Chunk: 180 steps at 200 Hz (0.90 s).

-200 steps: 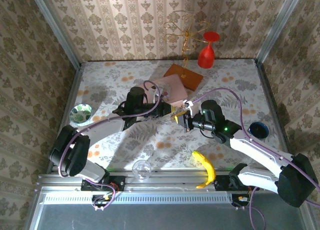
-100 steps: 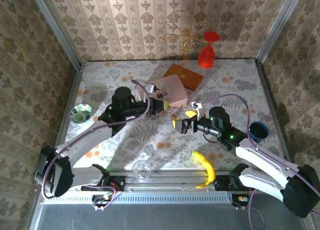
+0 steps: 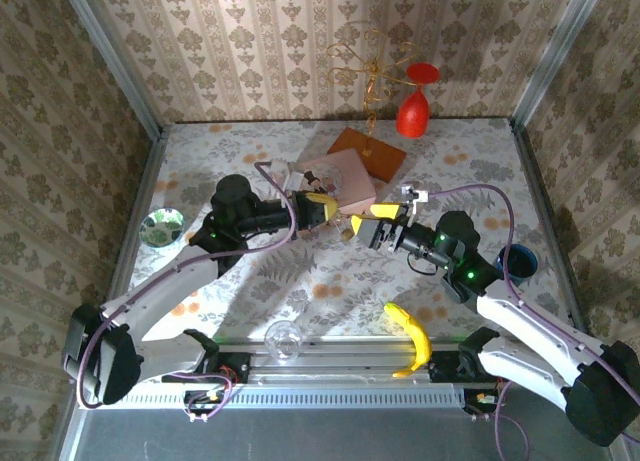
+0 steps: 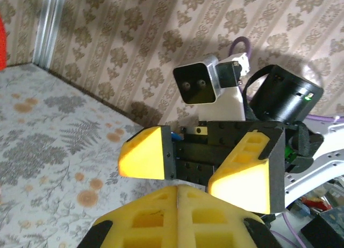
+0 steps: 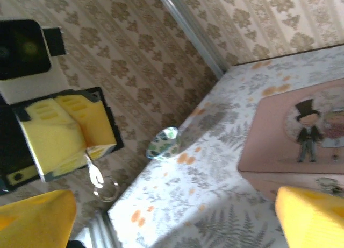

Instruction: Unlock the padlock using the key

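I see the 2 grippers facing each other, tip to tip, above the middle of the flowered table [image 3: 320,281]. The left gripper [image 3: 330,213] has its 2 yellow fingers pressed tight together. The padlock [image 3: 344,225] is pinched at their tips, clear of the tabletop, in the gap between the 2 grippers. In the right wrist view a shiny silver bit hangs just under those tips. It is too small for me to tell whether it is the shackle or a key.

The right gripper [image 3: 371,218] is just beside the padlock but apart from it, with its fingers spread wide and empty. The left wrist view looks straight into that spread.

A pink box [image 3: 345,171], with a top-hatted figure pictured on its lid, lies just beyond the left gripper's fingers. A brown slab [image 3: 378,151] lies past the box. Farther back, a red goblet [image 3: 415,106] is beside a gold wire stand [image 3: 368,66].

A small patterned bowl [image 3: 162,228] is well behind the left gripper, near the table's left edge. A blue cup [image 3: 517,261] is well behind the right gripper, near the right edge. On the base side of both grippers, a banana [image 3: 410,339] and a clear glass [image 3: 283,338] lie by the near edge.
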Each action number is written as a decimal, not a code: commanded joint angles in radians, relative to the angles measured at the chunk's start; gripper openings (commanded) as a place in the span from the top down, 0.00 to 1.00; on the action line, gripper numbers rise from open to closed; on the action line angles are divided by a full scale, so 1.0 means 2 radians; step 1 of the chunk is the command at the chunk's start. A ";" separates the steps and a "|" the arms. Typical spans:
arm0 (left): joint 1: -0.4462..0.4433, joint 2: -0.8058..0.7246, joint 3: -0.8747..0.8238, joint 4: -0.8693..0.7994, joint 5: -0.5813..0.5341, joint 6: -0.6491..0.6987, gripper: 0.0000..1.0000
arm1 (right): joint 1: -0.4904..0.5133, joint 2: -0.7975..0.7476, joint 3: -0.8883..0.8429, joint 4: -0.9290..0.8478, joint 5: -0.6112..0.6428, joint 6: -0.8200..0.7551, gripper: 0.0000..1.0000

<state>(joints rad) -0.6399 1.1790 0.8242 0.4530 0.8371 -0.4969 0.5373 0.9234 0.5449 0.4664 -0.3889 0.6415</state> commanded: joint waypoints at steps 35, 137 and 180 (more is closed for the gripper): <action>-0.001 0.009 -0.004 0.063 0.043 -0.010 1.00 | -0.001 0.016 0.014 0.094 -0.111 0.020 0.41; -0.001 0.058 -0.005 0.213 0.098 -0.111 1.00 | 0.010 0.043 0.053 0.094 -0.167 0.002 0.62; -0.001 0.057 -0.005 0.214 0.098 -0.113 1.00 | 0.011 0.046 0.062 0.079 -0.169 -0.009 0.71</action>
<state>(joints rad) -0.6399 1.2968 0.8185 0.8295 1.0069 -0.7010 0.5510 1.0122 0.6342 0.6212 -0.6918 0.6502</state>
